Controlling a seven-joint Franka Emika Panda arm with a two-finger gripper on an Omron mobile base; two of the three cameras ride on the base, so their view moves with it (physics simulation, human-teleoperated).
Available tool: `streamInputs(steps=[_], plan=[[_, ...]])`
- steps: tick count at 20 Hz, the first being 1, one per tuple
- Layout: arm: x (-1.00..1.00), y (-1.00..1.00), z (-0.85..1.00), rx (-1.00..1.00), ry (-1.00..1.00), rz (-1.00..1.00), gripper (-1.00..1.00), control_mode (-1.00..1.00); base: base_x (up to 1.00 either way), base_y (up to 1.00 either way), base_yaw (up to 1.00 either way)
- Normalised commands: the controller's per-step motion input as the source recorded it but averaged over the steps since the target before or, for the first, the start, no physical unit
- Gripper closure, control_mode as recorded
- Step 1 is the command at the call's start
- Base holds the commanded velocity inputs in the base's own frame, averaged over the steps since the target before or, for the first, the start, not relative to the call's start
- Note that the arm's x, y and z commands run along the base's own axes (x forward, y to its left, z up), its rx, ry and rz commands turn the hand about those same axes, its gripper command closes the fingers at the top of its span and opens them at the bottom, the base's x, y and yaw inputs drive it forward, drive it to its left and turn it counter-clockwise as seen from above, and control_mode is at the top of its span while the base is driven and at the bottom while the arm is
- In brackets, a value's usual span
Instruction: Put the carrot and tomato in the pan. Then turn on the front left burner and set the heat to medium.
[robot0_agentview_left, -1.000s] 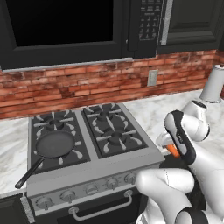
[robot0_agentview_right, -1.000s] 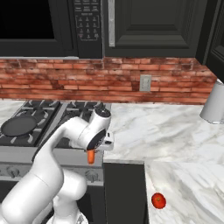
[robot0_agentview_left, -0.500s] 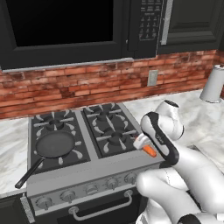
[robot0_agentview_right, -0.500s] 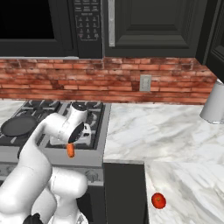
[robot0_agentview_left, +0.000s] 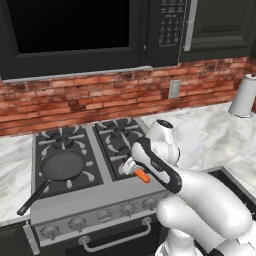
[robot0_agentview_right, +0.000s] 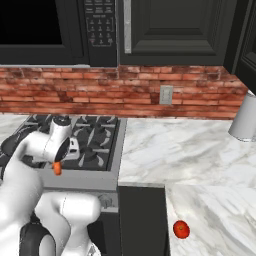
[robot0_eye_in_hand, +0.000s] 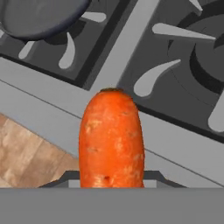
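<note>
The short, bright orange tapered carrot (robot0_agentview_left: 142, 175) is clenched in the two-finger gripper (robot0_agentview_left: 136, 171) and now hangs over the front edge of the steel stove (robot0_agentview_left: 75, 199), near its front right burner. Half a second ago it was more to the right, above the stove's front right corner, so the arm is carrying it toward 9 o'clock, to the round matte black frying pan (robot0_agentview_left: 62, 165) on the front left burner (robot0_agentview_left: 86, 170). I judge the first placing is half done.

The small glossy red tomato (robot0_agentview_right: 181, 229) waits well apart, on the counter at 5 o'clock in the right base view. In the hand view the carrot (robot0_eye_in_hand: 111, 139) covers the finger tips, and the pan (robot0_eye_in_hand: 39, 17) is cut off at 11 o'clock.
</note>
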Motion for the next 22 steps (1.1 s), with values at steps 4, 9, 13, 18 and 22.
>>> streamInputs(steps=[4, 9, 13, 18, 22], plan=[[0.41, 0.67, 0.0, 0.0, 0.0, -0.07, 1.0, -1.0, 0.0, 0.0, 0.0], [0.32, 0.63, 0.1, 0.0, 0.0, -0.1, 1.0, -1.0, 0.0, 0.0, 0.0], [0.21, 0.69, 0.3, 0.0, 0.0, -0.08, 1.0, -1.0, 0.0, 0.0, 0.0], [0.16, 0.68, 0.38, 0.0, -0.03, -0.07, 1.0, -1.0, 0.0, 0.0, 0.0], [0.25, 0.49, 0.16, 0.0, -0.04, -0.02, 1.0, -1.0, 0.0, 0.0, 0.0]])
